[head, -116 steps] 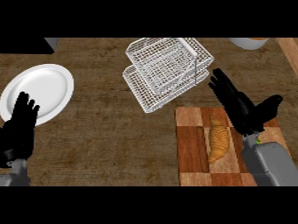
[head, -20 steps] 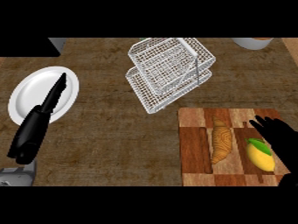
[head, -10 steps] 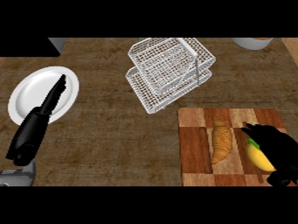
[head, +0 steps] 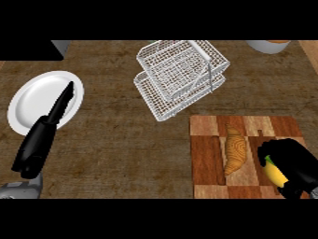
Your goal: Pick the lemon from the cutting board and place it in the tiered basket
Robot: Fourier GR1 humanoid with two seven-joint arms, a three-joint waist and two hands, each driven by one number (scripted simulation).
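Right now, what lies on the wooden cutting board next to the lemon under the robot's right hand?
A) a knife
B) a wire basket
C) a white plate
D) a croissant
D: a brown croissant lies on the cutting board, just left of the lemon that the right hand curls its fingers over; the white plate and the tiered basket sit off the board.

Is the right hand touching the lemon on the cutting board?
Touching. In the head view the right hand is curled over the lemon, hiding most of it, with no gap between them on the cutting board.
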